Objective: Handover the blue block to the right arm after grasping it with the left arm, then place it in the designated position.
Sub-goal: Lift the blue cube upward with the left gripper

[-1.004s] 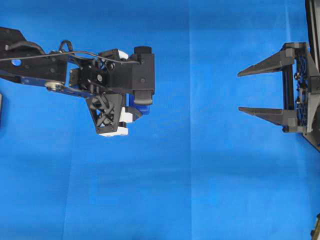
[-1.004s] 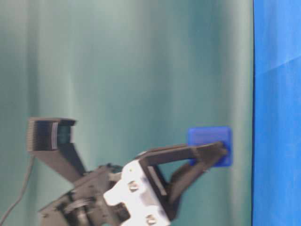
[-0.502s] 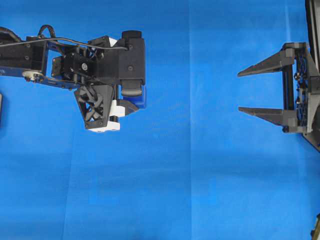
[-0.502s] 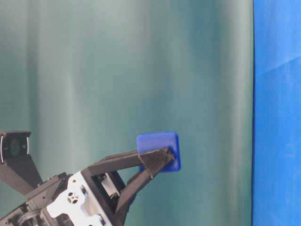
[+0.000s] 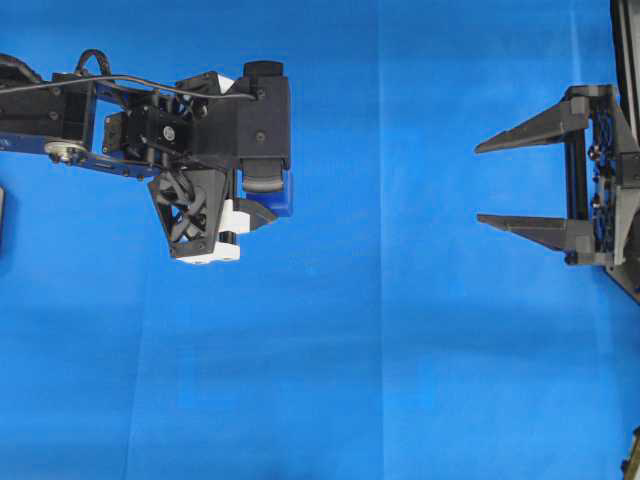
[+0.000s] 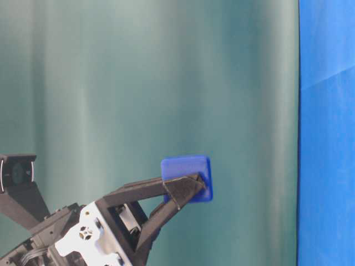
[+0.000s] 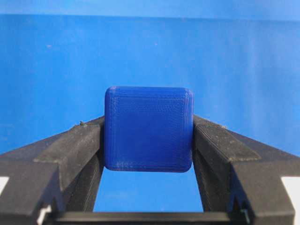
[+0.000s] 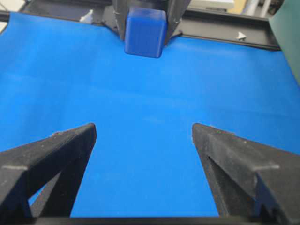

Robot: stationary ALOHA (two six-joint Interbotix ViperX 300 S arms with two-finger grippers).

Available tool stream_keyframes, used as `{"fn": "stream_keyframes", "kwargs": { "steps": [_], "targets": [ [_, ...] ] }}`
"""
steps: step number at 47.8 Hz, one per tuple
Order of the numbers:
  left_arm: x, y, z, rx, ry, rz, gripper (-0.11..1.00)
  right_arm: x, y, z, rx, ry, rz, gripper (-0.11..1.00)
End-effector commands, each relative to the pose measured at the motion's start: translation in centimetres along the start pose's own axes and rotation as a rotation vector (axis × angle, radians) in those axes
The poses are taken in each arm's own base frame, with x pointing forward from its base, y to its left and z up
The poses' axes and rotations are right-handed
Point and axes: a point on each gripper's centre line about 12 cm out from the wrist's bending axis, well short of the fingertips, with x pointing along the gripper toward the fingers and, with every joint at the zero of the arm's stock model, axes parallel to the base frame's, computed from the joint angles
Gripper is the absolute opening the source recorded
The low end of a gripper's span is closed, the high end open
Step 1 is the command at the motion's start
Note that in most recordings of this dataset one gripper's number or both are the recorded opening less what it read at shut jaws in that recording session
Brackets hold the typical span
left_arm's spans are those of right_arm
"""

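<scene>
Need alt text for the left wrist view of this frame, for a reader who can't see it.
The blue block, a dark-blue cube with rounded edges, is clamped between the two black fingers of the left gripper, one finger against each side. Behind it, the blue cloth fills the view.

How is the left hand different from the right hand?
The left hand is shut on the blue block; the right hand is wide open and holds nothing. In the overhead view the left hand points down at the cloth, while the right hand lies level, pointing toward the left one. Both have pointed black fingers.
</scene>
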Motion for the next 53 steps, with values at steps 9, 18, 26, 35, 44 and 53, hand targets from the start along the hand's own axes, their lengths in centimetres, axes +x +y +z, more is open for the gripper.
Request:
{"fn": "stream_keyframes", "kwargs": {
  "steps": [9,18,26,35,44,53],
  "targets": [
    [-1.46,-0.05,1.1,0.002,-0.051,-0.001,0.49,0.19,0.01,1.21,0.003,-0.031,-0.001,0.96],
    [-1.49,-0.05,1.07,0.0,-0.051,-0.001,0.49,0.19,0.01,1.21,0.002,-0.031,0.0,0.96],
    [-1.53,-0.04,1.1,0.003,-0.051,0.0,0.49,0.19,0.01,1.23,0.003,-0.032,-0.001,0.96],
    [-1.49,-0.04,1.03,0.004,-0.048,0.0,0.49,0.16,0.01,1.24,0.002,-0.032,0.0,0.96],
    [-1.43,-0.05,0.95,0.002,-0.046,-0.001,0.49,0.19,0.01,1.21,0.002,-0.031,0.0,0.96],
    [-1.57,-0.17,1.15,0.003,-0.075,-0.004,0.49,0.19,0.01,1.21,0.003,-0.031,-0.001,0.96]
  ]
}}
